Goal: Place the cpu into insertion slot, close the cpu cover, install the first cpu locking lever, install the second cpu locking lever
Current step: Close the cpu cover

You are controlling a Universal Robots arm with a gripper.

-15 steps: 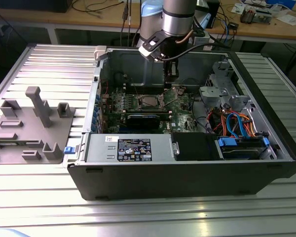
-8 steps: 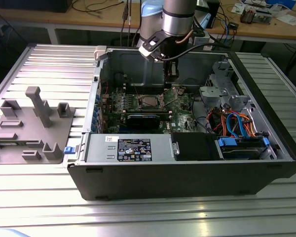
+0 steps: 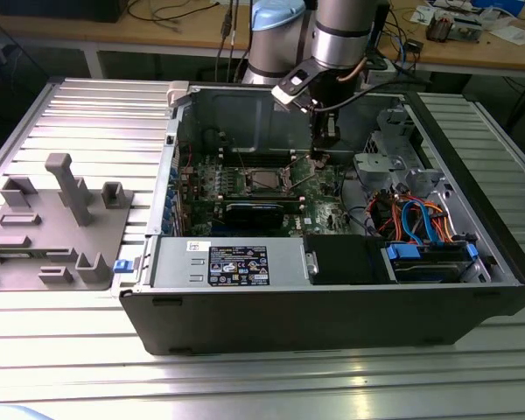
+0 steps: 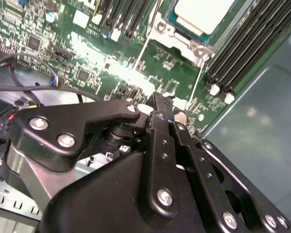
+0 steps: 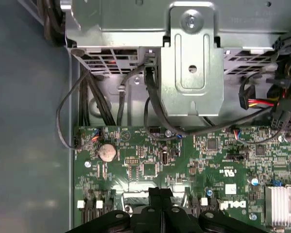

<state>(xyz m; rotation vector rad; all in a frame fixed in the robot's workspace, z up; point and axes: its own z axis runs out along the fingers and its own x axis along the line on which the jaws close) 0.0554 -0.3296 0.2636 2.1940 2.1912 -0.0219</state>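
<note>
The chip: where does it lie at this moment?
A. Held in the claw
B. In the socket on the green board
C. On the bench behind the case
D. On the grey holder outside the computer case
B: in the second wrist view the chip lies flat in the socket on the green board, its silvery top showing, and the claw is off to one side of it.

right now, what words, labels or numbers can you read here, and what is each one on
Black label on the metal panel of the computer case, exterior view: print too small to read.
White sticker beside it: too small to read.
Green board, first wrist view: tiny white codes, too small to read; one larger logo, a brand mark, left unquoted.
</note>
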